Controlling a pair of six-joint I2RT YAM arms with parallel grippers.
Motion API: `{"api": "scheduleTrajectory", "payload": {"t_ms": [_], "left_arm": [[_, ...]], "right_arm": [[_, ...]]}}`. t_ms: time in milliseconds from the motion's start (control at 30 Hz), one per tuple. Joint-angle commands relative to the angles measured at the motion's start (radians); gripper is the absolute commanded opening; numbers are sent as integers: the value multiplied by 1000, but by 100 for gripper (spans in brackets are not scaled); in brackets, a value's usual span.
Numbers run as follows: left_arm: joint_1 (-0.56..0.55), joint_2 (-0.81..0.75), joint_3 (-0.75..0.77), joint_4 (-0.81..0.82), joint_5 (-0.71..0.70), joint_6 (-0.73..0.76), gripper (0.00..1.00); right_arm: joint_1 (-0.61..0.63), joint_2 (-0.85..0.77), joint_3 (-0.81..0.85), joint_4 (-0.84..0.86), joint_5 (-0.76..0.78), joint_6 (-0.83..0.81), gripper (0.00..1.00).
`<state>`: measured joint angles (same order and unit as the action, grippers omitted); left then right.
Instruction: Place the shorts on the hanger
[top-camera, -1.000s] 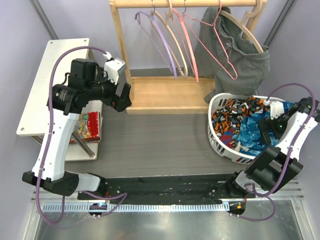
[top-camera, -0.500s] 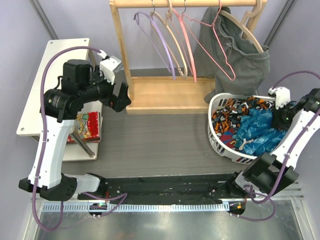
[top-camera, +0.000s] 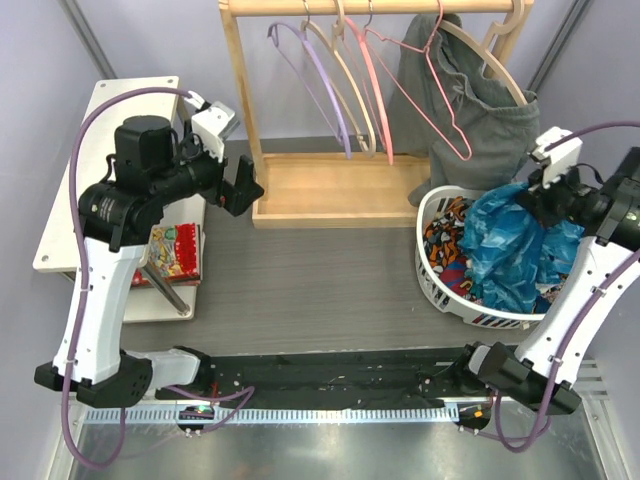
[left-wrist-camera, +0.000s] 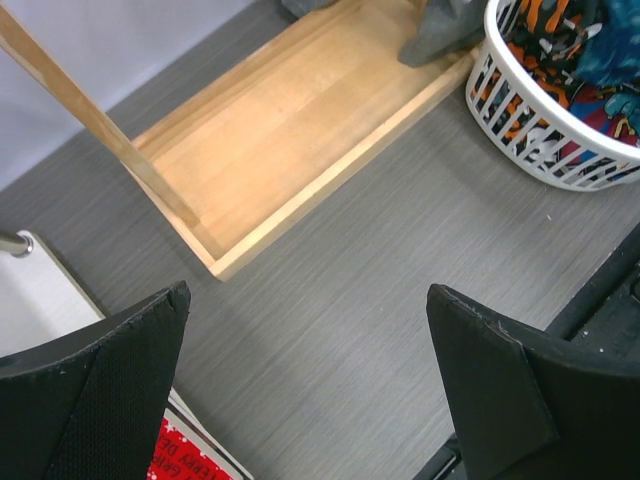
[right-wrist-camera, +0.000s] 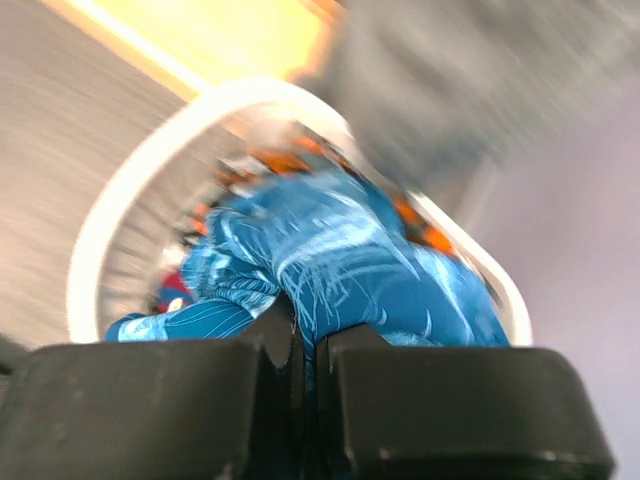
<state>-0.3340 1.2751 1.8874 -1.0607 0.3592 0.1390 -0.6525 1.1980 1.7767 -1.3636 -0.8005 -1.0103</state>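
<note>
Shorts (top-camera: 505, 245) are pinched in your right gripper (right-wrist-camera: 308, 335), jaws pressed together on the blue cloth, which drapes into the white basket (top-camera: 432, 275); your left gripper (left-wrist-camera: 308, 300) hovers, jaws spread wide; hanger (top-camera: 415, 93) hangs on the rail (top-camera: 400, 7)

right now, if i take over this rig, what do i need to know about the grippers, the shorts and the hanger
The right gripper is shut on the blue leaf-print fabric shorts, pinching a fold; its wrist view is motion-blurred.
The left gripper is open and empty, above the grey table near the wooden rack base.
The shorts are bunched and raised over the white slatted laundry basket, with the lower part hanging into it.
The thin pink wire hanger hangs on the wooden rail, untouched.
Done: shorts grasped.
Left: carry them clear of the basket and get them onto the hanger.
</note>
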Motion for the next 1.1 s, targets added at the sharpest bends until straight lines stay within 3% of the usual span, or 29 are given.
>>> {"api": "scheduleTrajectory", "payload": {"t_ms": [0,367,500,667,800,1067], "left_arm": [[-4,-37,-5,126,4,-21,100],[-5,-37,-20,194,-12,-67,100],[-5,-25,-14,214,-72,-81,100],[-5,-14,6,244,-169,-98,100],[-5,-22,9,268,-241,-118,100],[36,-19,24,269,-451,-159,99]], "right_arm": [[190,11,35,-137,-132,120,1],[502,15,108,10,-296,398,1],[598,-52,32,312,-318,608,1],[750,-43,15,446,-295,771,1],[919,-46,-34,641,-232,894,1],[1281,109,64,663,26,822,1]]}}
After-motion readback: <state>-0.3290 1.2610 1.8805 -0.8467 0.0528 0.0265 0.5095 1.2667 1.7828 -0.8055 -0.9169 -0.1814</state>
